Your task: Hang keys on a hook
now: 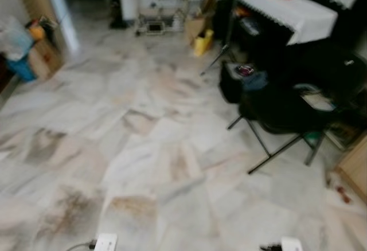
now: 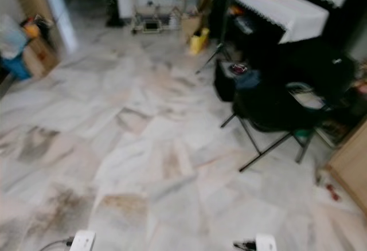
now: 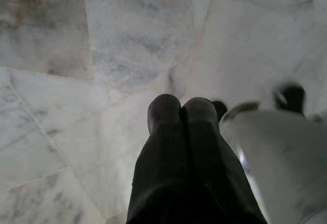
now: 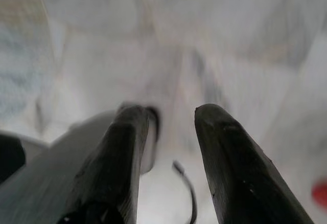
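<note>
Both arms hang idle over a pale marble floor [image 1: 143,148]. In the left wrist view the left gripper [image 3: 182,112] points down at the tiles with its two black fingers pressed together and nothing between them; just beside it a silver rounded part of the robot [image 3: 276,152] shows. In the right wrist view the right gripper [image 4: 171,121] has its fingers spread apart with bare, blurred floor seen through the gap, and a thin dark cable [image 4: 186,188] curls below them. Ahead of the grippers the blurred head views show stained, veined tiles, then, to the right, a black folding chair [image 1: 281,113] with dark things beside it. Beyond that stands a table under a white cloth [image 1: 298,13] with red and yellow items on top, and a yellow object [image 1: 202,42] sits on the floor near its corner. Far off to the left lie a cardboard box [image 1: 43,59] and a blue container [image 1: 22,67]. Keys and a hook cannot be made out anywhere.
</note>
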